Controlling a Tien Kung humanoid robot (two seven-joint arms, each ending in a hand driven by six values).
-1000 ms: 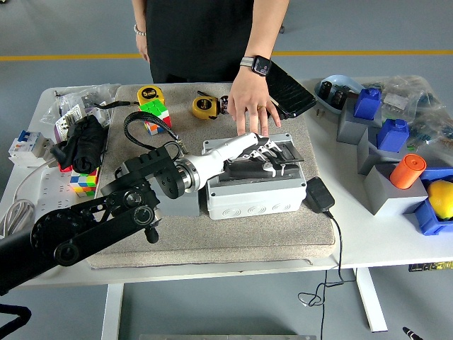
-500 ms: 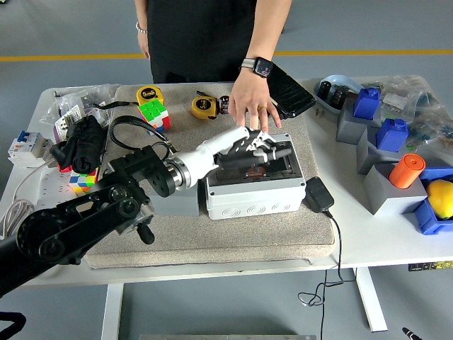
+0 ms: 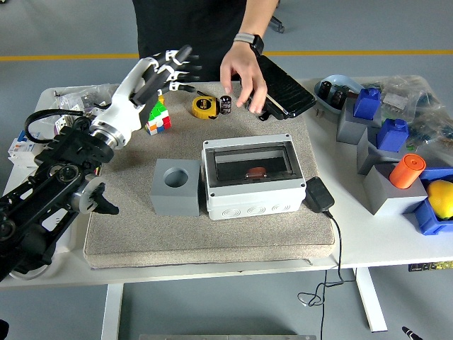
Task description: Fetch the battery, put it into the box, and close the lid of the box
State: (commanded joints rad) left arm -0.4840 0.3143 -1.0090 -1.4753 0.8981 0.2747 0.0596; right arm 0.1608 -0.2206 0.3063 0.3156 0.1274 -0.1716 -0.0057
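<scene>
1. Sitting at the middle of the beige mat [image 3: 212,234]: one grey box [image 3: 253,177], clear lid [image 3: 253,161] down flat over it, one brownish object [image 3: 256,171] visible through the lid, possibly the battery but too small to tell.
2. Touching the box's left side: one grey block [image 3: 175,187] with a round hole on top.
3. Raised well up and left of the box: one robot hand, the left hand [image 3: 159,71], fingers spread apart and gripping nothing, over the mat's far-left corner.
4. Behind the box near the mat's far edge: one yellow tape measure [image 3: 204,107], one small dark cylinder [image 3: 226,104] just beside it, one black case [image 3: 284,88] to the right.
5. Reaching down behind the box: one person's hand [image 3: 244,76], wearing a watch, fingertips at the black case.
6. Left of the box, under the robot hand: one colour cube [image 3: 157,118].
7. Just right of the box: one black charger [image 3: 319,194], cord running off the table's near edge.
8. Further right of the box: two blue blocks, one blue bin, one orange cylinder [image 3: 408,170], one yellow ball [image 3: 440,198], crowded together.
9. Open mat in front of the box and left of the grey block.
</scene>
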